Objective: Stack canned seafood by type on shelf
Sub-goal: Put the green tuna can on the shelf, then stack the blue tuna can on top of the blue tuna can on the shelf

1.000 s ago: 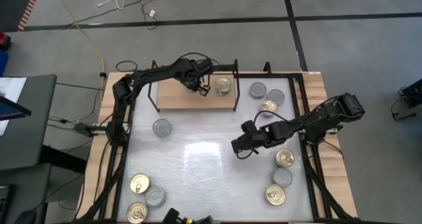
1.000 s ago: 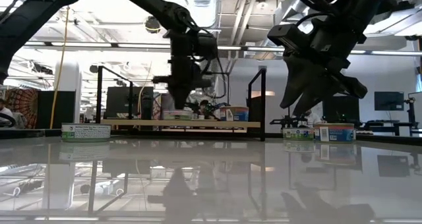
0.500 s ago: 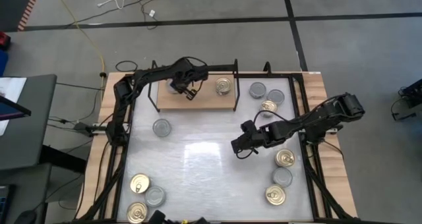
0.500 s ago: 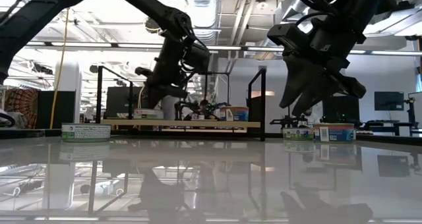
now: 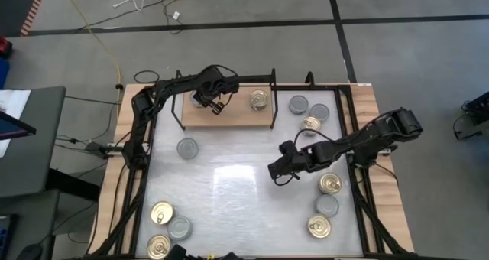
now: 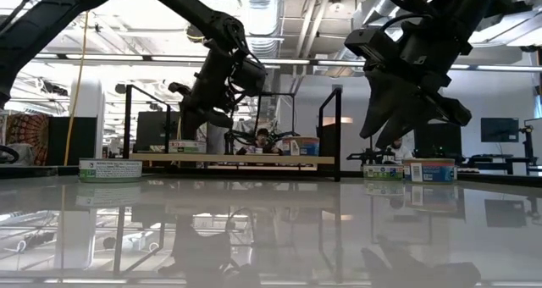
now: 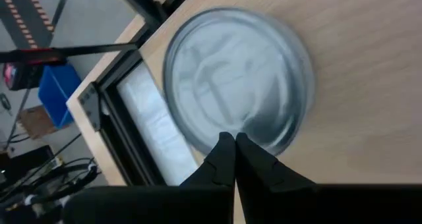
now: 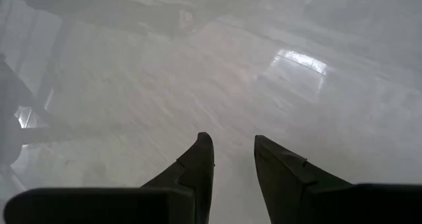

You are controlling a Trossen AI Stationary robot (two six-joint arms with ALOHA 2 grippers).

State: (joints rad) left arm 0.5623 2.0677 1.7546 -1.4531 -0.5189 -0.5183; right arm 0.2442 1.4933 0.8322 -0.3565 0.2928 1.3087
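Two tins are sitting on the shelf (image 5: 229,116): a silver-topped tin (image 7: 237,79) just under the left gripper (image 5: 212,105), whose fingers are pressing together empty, and a gold-topped tin (image 5: 259,100) well to its right, likely keeping types apart. Beyond them, the right gripper (image 5: 276,173) is hovering half-open over bare counter (image 5: 229,191), holding nothing.

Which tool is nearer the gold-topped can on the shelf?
Left. The left tool hovers over the shelf, where the gold-topped can sits; the right tool hangs above mid-table, well off.
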